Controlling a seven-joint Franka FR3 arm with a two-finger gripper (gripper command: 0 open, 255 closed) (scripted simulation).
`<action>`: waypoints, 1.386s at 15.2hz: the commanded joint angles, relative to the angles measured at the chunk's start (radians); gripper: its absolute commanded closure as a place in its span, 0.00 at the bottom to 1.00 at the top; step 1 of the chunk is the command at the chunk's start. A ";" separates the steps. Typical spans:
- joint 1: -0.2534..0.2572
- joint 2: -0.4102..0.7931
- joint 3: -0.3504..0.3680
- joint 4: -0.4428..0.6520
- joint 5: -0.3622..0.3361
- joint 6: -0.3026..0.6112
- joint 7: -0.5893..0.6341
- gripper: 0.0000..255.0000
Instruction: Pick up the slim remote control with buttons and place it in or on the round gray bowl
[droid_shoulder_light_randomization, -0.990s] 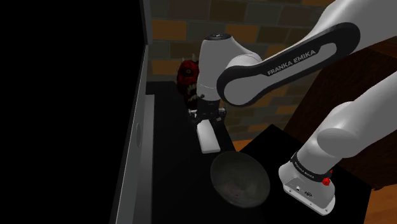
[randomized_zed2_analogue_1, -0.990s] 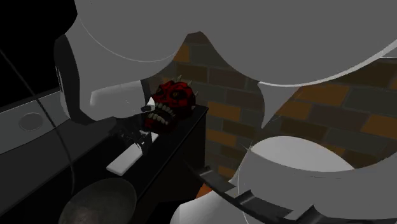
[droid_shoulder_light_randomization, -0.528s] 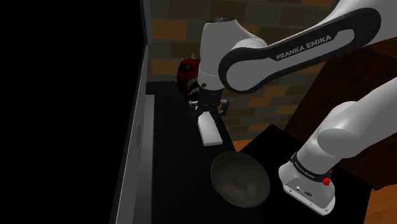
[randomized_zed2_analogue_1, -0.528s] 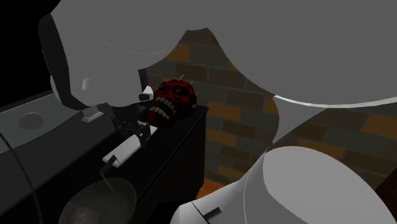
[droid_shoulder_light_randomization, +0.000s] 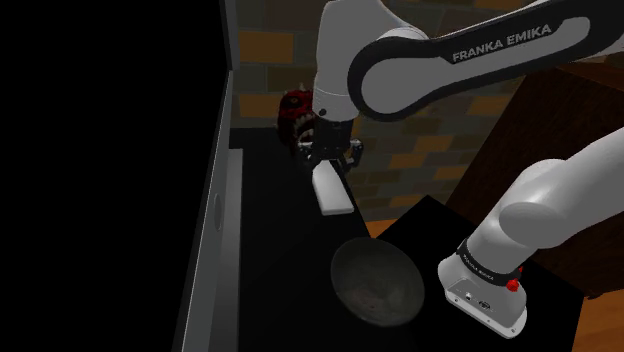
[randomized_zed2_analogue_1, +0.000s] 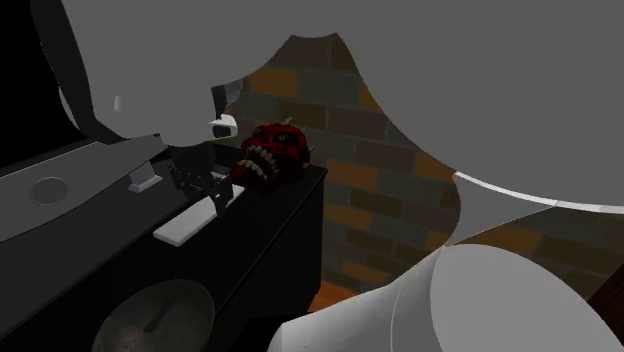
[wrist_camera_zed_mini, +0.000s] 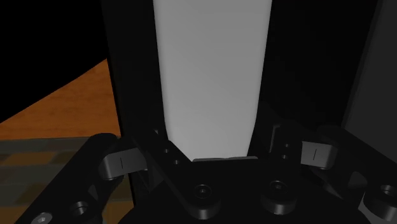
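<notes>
Remote control (droid_shoulder_light_randomization: 332, 190), a smooth, plain white slab with rounded corners, hangs at the shoulder view's centre. One end is clamped between the fingers of the black hand (droid_shoulder_light_randomization: 328, 165), over the matte black tabletop (droid_shoulder_light_randomization: 265, 250). Toward the lower middle rests the round, dull grey bowl (droid_shoulder_light_randomization: 350, 290), apart from it.
</notes>
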 joint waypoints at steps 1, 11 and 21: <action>0.000 -0.011 -0.008 0.017 0.000 -0.028 -0.003 1.00; 0.195 -0.302 0.040 -0.151 0.173 -0.127 0.115 1.00; 0.325 -0.432 0.116 -0.226 0.285 -0.162 0.231 1.00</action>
